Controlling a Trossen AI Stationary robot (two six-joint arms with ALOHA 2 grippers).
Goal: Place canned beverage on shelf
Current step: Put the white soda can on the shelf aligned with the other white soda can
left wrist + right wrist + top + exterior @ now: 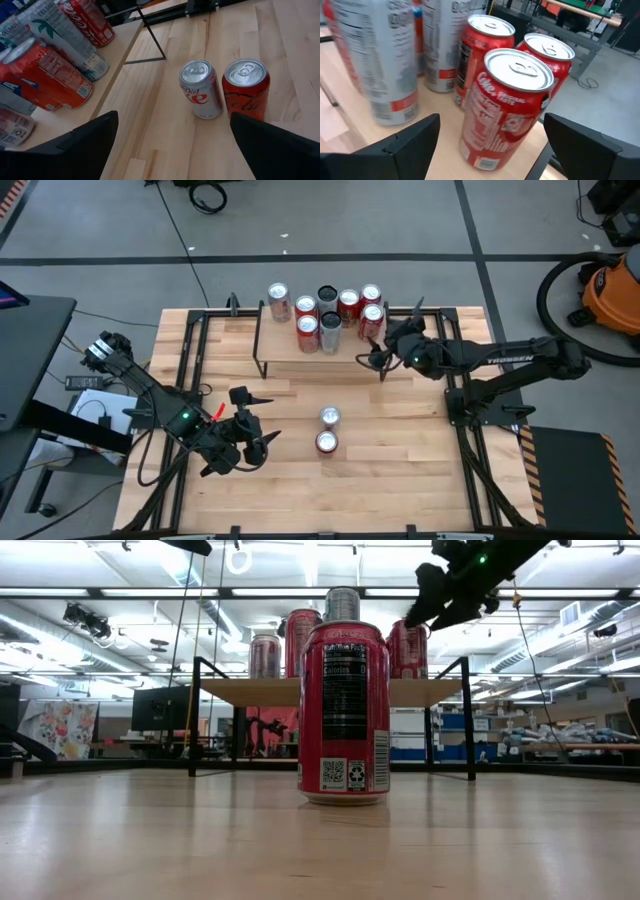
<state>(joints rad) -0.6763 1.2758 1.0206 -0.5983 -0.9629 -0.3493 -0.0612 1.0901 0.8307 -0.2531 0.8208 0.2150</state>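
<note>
Your left gripper is hovering released over the bare wooden table, holding nothing. Just to its right, a silver can and a red can are standing upright, side by side. Behind them, the shelf is carrying eight cans. Your right gripper is hanging released beside the nearest shelf can, gripping nothing.

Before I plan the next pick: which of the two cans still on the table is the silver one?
The Diet can, the one nearer the shelf. The red can stands beside it, closer to the table's front edge.
</note>
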